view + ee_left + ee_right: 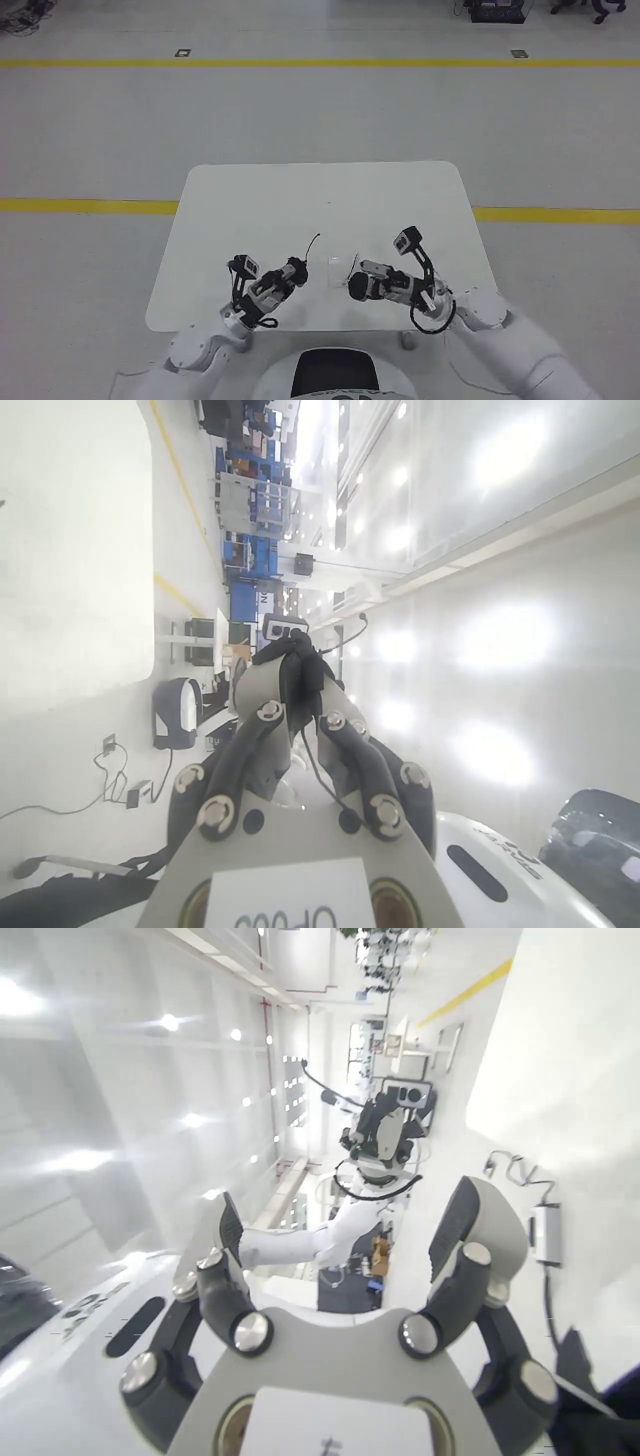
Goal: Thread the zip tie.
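A black zip tie [312, 244] juts out from my left gripper [295, 270], whose fingers are pinched together partway along it, above the near part of the white table [300, 195]. My right gripper [342, 1215] faces it nearby, fingers spread wide.

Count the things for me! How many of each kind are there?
Grippers: 2, the left gripper shut on one tie, the right gripper open.
Black zip ties: 2.
Small pale thing on the table, too small to tell what: 1.
White table: 1.
Total: 6.
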`<state>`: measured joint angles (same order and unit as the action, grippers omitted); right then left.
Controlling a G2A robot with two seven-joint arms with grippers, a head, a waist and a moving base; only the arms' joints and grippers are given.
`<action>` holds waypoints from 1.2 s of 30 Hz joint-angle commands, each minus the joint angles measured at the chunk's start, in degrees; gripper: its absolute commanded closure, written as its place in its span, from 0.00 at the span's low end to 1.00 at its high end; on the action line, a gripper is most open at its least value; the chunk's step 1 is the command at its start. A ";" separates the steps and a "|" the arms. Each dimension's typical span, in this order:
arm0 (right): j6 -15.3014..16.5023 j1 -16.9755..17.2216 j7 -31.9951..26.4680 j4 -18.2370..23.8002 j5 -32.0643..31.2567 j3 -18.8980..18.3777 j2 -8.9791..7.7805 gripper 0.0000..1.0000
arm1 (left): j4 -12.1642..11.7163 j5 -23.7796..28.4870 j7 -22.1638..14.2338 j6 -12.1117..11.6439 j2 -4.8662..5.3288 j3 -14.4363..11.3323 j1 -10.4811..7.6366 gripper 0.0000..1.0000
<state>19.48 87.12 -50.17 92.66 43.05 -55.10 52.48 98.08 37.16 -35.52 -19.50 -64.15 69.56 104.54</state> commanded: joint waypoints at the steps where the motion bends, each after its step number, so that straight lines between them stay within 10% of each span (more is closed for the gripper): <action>1: 0.00 -1.29 -6.30 -3.63 7.20 0.55 0.87 0.00 | -0.78 2.61 -2.36 0.02 -0.43 -0.88 -1.05 1.00; 6: 0.00 -3.66 -16.66 -9.45 13.80 2.03 2.85 0.00 | -4.10 8.45 -8.47 0.02 -1.73 -2.18 -3.05 1.00; 16: -0.21 -3.42 -16.14 -8.49 14.80 2.30 3.14 0.00 | -4.80 11.49 -9.25 0.33 -2.28 -3.02 -3.77 1.00; 29: 0.00 -7.34 -20.95 -16.39 24.98 7.17 7.32 0.00 | -8.14 19.07 -20.82 0.02 -5.07 -3.93 -4.68 1.00; 36: 0.00 -8.89 -22.29 -19.26 25.26 8.23 9.42 0.51 | -9.88 19.11 -22.55 0.02 -6.56 -4.05 -4.79 1.00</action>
<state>19.48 78.37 -72.30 73.59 68.44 -46.92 61.64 88.37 56.31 -57.89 -19.48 -70.51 65.45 99.70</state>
